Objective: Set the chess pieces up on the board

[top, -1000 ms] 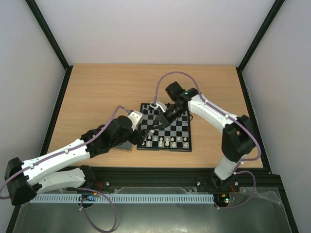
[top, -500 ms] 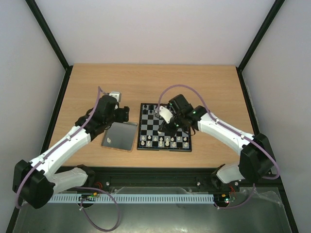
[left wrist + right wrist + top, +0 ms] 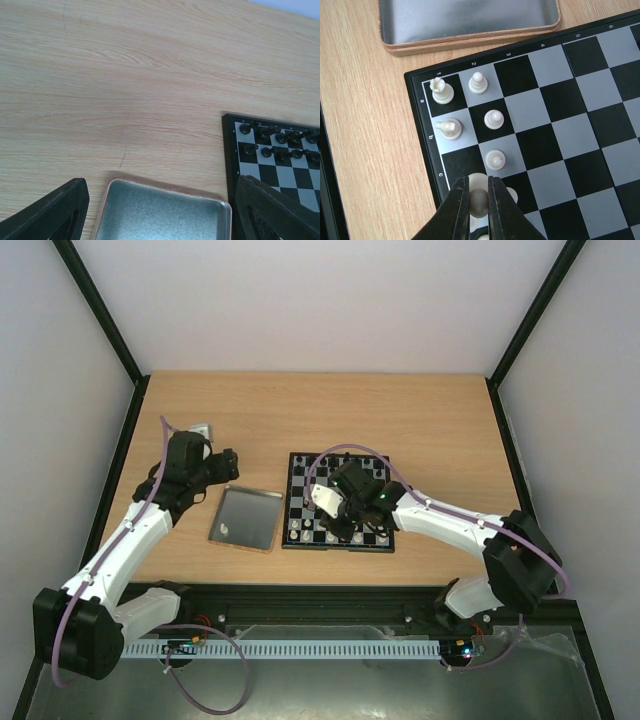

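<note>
Board (image 3: 420,135): black and grey checks, black rim, laid flat on the worktop (image 3: 365,125). Cream pieces (image 3: 494,119) are stood upright on its two edge rows. One piece (image 3: 479,199) is pinched in the right hand (image 3: 479,182), over the edge row.

A shallow rectangular grey metal tray with a tan rim (image 3: 246,518) lies on the pale wooden surface (image 3: 420,410). Tiny black plastic chess figures (image 3: 245,128) stand in two rows to its right, farther back.

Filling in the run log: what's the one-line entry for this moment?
right hand: shut on white piece, over board | left hand: open, empty, beside tray | step: placing piece
</note>
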`<move>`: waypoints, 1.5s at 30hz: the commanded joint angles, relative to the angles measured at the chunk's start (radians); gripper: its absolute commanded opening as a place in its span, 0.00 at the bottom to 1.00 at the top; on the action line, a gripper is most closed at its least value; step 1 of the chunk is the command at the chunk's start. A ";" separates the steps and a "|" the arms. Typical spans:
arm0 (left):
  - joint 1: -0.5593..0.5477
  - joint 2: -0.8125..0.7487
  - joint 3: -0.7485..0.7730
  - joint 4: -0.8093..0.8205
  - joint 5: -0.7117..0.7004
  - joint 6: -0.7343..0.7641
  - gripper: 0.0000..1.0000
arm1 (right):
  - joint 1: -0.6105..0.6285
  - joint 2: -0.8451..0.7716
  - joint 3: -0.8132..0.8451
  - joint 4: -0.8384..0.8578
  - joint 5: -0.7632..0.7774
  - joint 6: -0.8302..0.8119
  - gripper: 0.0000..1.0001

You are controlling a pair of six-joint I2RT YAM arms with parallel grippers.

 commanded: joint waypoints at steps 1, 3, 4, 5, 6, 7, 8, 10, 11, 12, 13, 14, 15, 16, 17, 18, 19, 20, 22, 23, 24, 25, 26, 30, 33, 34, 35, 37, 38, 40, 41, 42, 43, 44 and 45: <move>0.004 -0.007 -0.007 0.011 0.016 -0.010 0.83 | 0.011 0.023 -0.016 0.049 0.005 -0.016 0.05; 0.005 -0.004 -0.008 0.009 0.020 -0.011 0.83 | 0.014 0.031 -0.014 0.054 -0.002 -0.012 0.05; 0.004 -0.003 -0.007 0.009 0.021 -0.011 0.83 | 0.016 0.035 -0.012 0.056 -0.004 -0.011 0.05; 0.006 -0.003 -0.007 0.009 0.022 -0.011 0.82 | 0.020 0.039 -0.012 0.058 -0.004 -0.011 0.05; 0.005 -0.003 -0.007 0.009 0.023 -0.011 0.83 | 0.024 0.045 -0.012 0.061 -0.004 -0.011 0.05; 0.006 -0.002 -0.007 0.009 0.023 -0.010 0.83 | 0.029 0.049 -0.013 0.060 -0.005 -0.013 0.05; 0.006 -0.001 -0.008 0.009 0.023 -0.011 0.83 | 0.037 0.055 -0.014 0.060 -0.005 -0.015 0.05; 0.006 -0.001 -0.008 0.009 0.022 -0.010 0.83 | 0.048 0.066 -0.017 0.059 -0.008 -0.021 0.05; 0.005 0.000 -0.008 0.008 0.022 -0.010 0.83 | 0.054 0.073 -0.018 0.058 -0.009 -0.024 0.05; 0.005 0.000 -0.008 0.008 0.022 -0.010 0.83 | 0.059 0.079 -0.020 0.057 -0.010 -0.027 0.05; 0.006 0.000 -0.008 0.007 0.021 -0.011 0.83 | 0.061 0.086 -0.021 0.056 -0.010 -0.027 0.05; 0.006 0.000 -0.008 0.006 0.021 -0.010 0.83 | 0.061 0.094 -0.020 0.055 -0.009 -0.027 0.05; 0.005 0.002 -0.009 0.006 0.021 -0.011 0.83 | 0.061 0.099 -0.020 0.056 -0.007 -0.027 0.05; 0.005 0.002 -0.009 0.006 0.021 -0.012 0.83 | 0.061 0.103 -0.020 0.056 -0.004 -0.028 0.05; 0.006 0.002 -0.009 0.006 0.023 -0.012 0.83 | 0.061 0.107 -0.021 0.059 0.001 -0.026 0.05; 0.005 0.004 -0.008 0.006 0.023 -0.012 0.83 | 0.061 0.110 -0.022 0.062 0.008 -0.024 0.05; 0.006 0.004 -0.010 0.006 0.024 -0.012 0.83 | 0.061 0.113 -0.022 0.065 0.012 -0.022 0.05; 0.006 0.005 -0.009 0.006 0.024 -0.011 0.83 | 0.062 0.117 -0.022 0.067 0.015 -0.022 0.05; 0.005 0.008 -0.007 0.007 0.027 -0.012 0.83 | 0.062 0.124 -0.021 0.066 0.014 -0.021 0.05; 0.005 0.009 -0.008 0.007 0.029 -0.012 0.83 | 0.062 0.128 -0.023 0.066 0.011 -0.022 0.05; 0.005 0.010 -0.007 0.007 0.030 -0.012 0.83 | 0.062 0.132 -0.022 0.067 0.010 -0.022 0.05; 0.006 0.010 -0.007 0.006 0.031 -0.012 0.83 | 0.061 0.138 -0.020 0.067 0.010 -0.022 0.05; 0.007 0.010 -0.008 0.006 0.032 -0.012 0.83 | 0.061 0.142 -0.020 0.065 0.010 -0.022 0.05; 0.007 0.013 -0.007 0.005 0.034 -0.012 0.83 | 0.061 0.157 -0.017 0.065 0.009 -0.020 0.05; 0.008 0.016 -0.007 0.005 0.037 -0.012 0.83 | 0.061 0.161 -0.014 0.066 0.014 -0.018 0.06; 0.007 0.016 -0.006 0.005 0.037 -0.012 0.83 | 0.061 0.162 -0.015 0.067 0.017 -0.018 0.07; 0.007 0.017 -0.007 0.005 0.038 -0.012 0.83 | 0.061 0.163 -0.015 0.068 0.019 -0.016 0.07; 0.007 0.017 -0.007 0.005 0.040 -0.012 0.83 | 0.061 0.165 -0.015 0.067 0.022 -0.015 0.11; 0.007 0.019 -0.007 0.005 0.039 -0.012 0.83 | 0.062 0.164 -0.015 0.067 0.022 -0.013 0.13; 0.007 0.019 -0.006 0.004 0.041 -0.012 0.83 | 0.061 0.162 -0.014 0.066 0.023 -0.010 0.16; 0.007 0.020 -0.007 0.004 0.041 -0.012 0.83 | 0.062 0.158 -0.014 0.066 0.022 -0.009 0.18; 0.007 0.020 -0.007 0.004 0.043 -0.012 0.83 | 0.062 0.155 -0.012 0.065 0.022 -0.006 0.19; 0.007 0.020 -0.008 0.003 0.043 -0.012 0.82 | 0.061 0.150 -0.010 0.064 0.022 -0.003 0.20; 0.009 0.022 -0.007 0.003 0.044 -0.012 0.82 | 0.062 0.145 -0.007 0.063 0.024 0.000 0.22; 0.008 0.022 -0.006 0.005 0.044 -0.011 0.82 | 0.061 0.140 -0.005 0.061 0.024 0.002 0.23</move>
